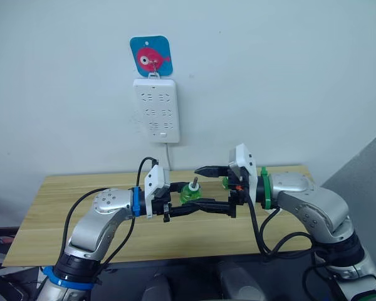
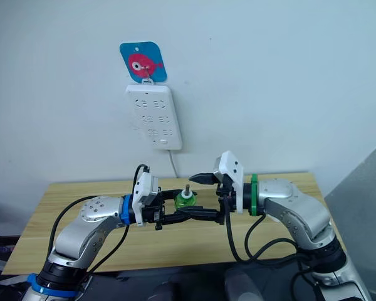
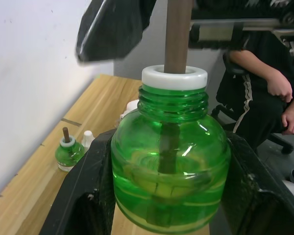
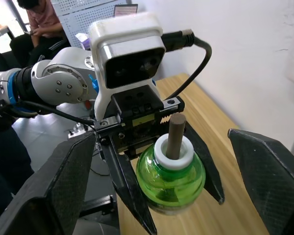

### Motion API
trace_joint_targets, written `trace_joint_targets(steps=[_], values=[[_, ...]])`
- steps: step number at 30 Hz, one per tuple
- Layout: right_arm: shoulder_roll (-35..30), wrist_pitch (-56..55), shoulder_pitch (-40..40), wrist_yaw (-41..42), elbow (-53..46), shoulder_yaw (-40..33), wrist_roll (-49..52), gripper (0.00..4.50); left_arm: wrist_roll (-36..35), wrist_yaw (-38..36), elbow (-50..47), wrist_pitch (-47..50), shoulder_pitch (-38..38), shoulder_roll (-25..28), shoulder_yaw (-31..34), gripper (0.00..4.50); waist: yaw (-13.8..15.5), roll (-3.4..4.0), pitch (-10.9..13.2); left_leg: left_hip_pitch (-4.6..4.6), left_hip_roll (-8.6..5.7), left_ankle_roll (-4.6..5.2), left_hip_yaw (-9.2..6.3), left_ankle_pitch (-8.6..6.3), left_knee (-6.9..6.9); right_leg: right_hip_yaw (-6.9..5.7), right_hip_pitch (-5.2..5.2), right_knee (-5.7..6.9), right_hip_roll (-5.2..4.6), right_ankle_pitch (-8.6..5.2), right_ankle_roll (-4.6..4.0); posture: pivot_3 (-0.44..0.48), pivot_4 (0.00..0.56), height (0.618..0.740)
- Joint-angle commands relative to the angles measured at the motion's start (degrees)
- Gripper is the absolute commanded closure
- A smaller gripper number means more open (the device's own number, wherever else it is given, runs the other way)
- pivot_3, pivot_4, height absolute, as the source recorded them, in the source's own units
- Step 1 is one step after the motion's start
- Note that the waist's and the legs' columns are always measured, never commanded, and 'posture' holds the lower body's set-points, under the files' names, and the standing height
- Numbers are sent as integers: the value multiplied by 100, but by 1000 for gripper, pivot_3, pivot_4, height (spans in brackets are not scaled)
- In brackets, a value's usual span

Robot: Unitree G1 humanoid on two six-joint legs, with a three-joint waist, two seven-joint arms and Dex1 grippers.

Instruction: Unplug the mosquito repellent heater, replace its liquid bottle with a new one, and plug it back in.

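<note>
Green bottle point(image 2: 185, 200) clamped in left gripper point(image 2: 187, 210) above table point(image 2: 288, 188); right gripper point(image 2: 203, 197) spread at bottle's 3 o'clock. Power strip point(image 2: 153, 116) on wall at 12.

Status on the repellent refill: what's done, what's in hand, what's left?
Done: nothing is plugged into the power strip. In hand: left gripper is shut on a green bottle with no heater on it; right gripper is open around it. A second bottle stands on the table. Left: fitting a bottle and replugging.

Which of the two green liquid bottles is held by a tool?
The green glass bottle with the brown wick, clamped by the left tool; the other bottle stands on the table.
</note>
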Motion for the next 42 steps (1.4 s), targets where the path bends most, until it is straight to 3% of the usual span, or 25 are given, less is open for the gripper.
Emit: trace_joint_targets(steps=[1,5,7,16,17,24,31,35,42], values=[[139,-36,-133,-55,2,-21,58,0,-100,-27,-187,-140,-43,-64,6,2181,1,0,0,0,0,0,0,0,-2,0,0,-2,0,0,0,-177,101,704],[240,-68,-101,-89,152,-14,22,0,-128,-23,-204,-146,-64,-105,-2,2181,4,0,0,0,0,0,-1,0,-12,-3,0,-9,-1,0,0,-176,99,704],[220,-87,-75,-48,184,-3,7,361,-138,-32,-170,-123,-136,-120,15,2181,4,0,0,1,0,0,-1,0,-14,-3,0,-9,-1,0,0,-177,96,704],[191,-167,-119,39,250,-18,2,3550,-321,24,-169,1,-250,-231,70,2181,-3,0,-1,2,1,0,-2,0,-15,-6,0,-9,-1,0,0,-182,89,704],[193,-163,-127,37,250,-50,34,3666,-325,32,-170,10,-256,-245,74,2181,-3,0,-1,2,1,0,-3,0,-15,-5,0,-9,-1,0,0,-182,89,704],[188,-73,-139,24,175,-252,248,3664,-523,222,-204,195,-303,-386,207,2182,-4,-1,-4,2,0,0,-2,0,-15,-5,1,-9,-1,1,0,-184,79,704],[253,214,-15,-312,27,-785,742,3664,-575,346,-134,513,-366,-320,219,62,-10,-4,-11,2,0,-1,-3,1,-14,-6,1,-9,-1,1,0,-200,68,704],[443,536,114,-821,1,-1359,1300,3664,-1133,435,-412,1325,-377,-204,339,28,-17,-5,-15,0,0,-1,-6,1,-15,-8,1,-8,-1,1,0,-207,64,704],[1232,1057,520,-2470,-27,-2442,3137,3664,-2942,1732,-738,3224,-636,-561,1012,28,-36,-6,-29,-2,1,-1,-10,1,-11,-11,1,-5,-1,1,0,-210,58,704]])
